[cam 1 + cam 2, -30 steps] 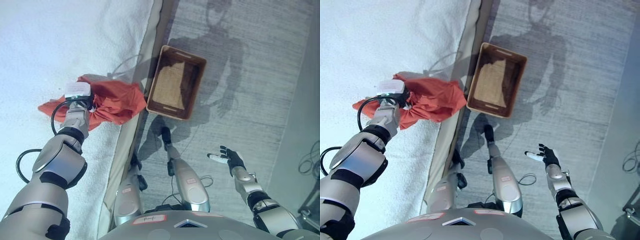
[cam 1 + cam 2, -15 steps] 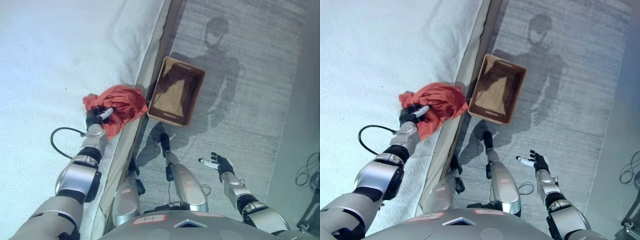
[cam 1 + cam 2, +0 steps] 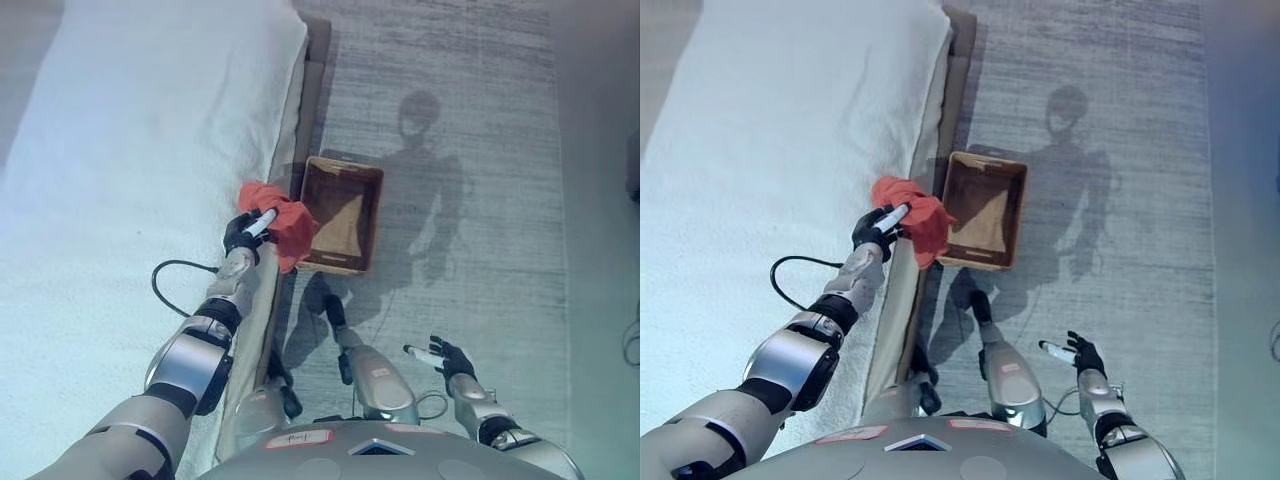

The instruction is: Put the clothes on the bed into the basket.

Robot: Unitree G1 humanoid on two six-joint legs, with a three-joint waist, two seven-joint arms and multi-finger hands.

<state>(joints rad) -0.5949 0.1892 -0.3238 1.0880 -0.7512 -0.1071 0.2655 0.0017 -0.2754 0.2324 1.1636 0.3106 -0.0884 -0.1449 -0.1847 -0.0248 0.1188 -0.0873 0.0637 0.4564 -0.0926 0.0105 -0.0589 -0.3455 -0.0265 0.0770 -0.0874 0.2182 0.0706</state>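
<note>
A crumpled red cloth (image 3: pixel 281 221) hangs at the bed's right edge, partly over the left rim of the brown wicker basket (image 3: pixel 344 213) on the floor. My left hand (image 3: pixel 245 231) is shut on the cloth, just left of the basket. The white bed (image 3: pixel 130 180) fills the left half of both views. My right hand (image 3: pixel 442 355) hovers low at the lower right over the carpet, fingers spread and holding nothing. In the right eye view the cloth (image 3: pixel 912 213) and left hand (image 3: pixel 874 229) show the same way.
A grey carpet (image 3: pixel 480 150) covers the floor right of the bed. The bed frame's dark edge (image 3: pixel 318 70) runs down beside the basket.
The camera has pulled back and shifted. My left hand has carried the red cloth off the bed surface to the right, up to the basket's left rim. The right hand stays low.
</note>
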